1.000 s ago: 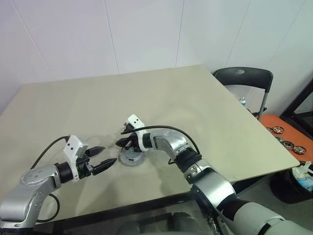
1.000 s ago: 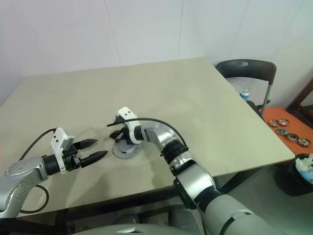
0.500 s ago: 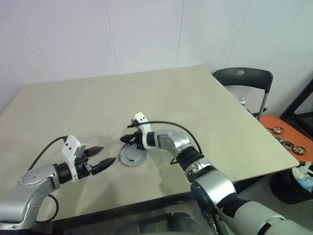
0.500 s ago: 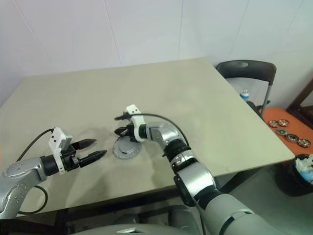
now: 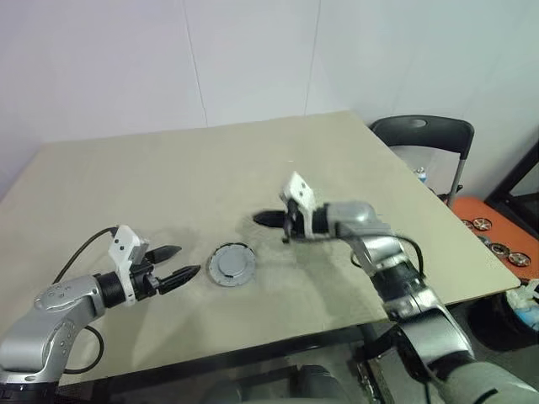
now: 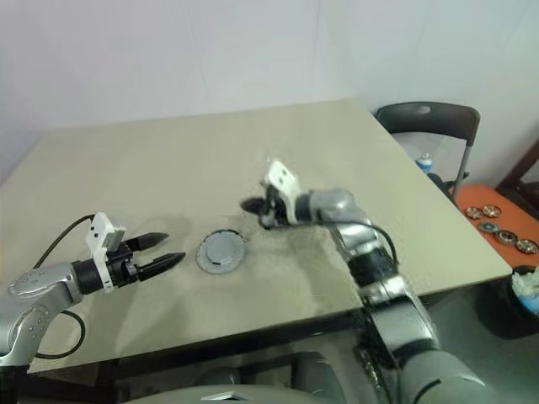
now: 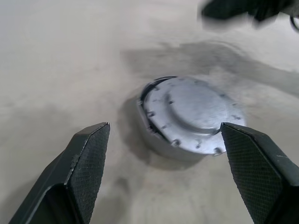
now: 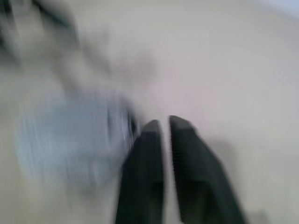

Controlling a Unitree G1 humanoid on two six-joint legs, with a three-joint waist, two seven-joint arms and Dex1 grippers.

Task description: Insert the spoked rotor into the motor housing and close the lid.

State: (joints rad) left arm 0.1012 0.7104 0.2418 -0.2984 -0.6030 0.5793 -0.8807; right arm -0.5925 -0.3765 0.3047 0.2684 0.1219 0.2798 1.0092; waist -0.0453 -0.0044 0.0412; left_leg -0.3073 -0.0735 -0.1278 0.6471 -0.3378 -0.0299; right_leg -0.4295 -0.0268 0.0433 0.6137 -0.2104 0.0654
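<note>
Here the left gripper (image 5: 180,263) hovers low over the worktop (image 5: 337,168) with its two black fingers (image 7: 86,161) spread wide and nothing between them. Just ahead of its tips, apart from them, lies the lid (image 5: 232,263), a silver-grey round cap resting slightly askew on top of the motor housing. In the left wrist view the lid (image 7: 189,114) shows a raised smooth centre and small studs along its rim, and it sits between the lines of the two spread fingers without touching either. A dark edge shows under one side of the lid; the housing shows beneath it, but the rotor cannot be made out.

The right gripper (image 5: 268,220) is held above the worktop, pointing towards the robot's left, on the far side of the lid and well apart from it. Its fingers (image 8: 145,172) stand close together with only a thin gap between them, and they hold nothing. Nothing lies between either gripper and the lid.

Further out, beyond the worktop's right-hand corner, stands a dark chair (image 5: 425,135). Past it, on an orange surface (image 5: 484,219) low at the right, lie several small round dark parts (image 5: 480,224). A black cable (image 5: 80,252) loops from the left wrist.
</note>
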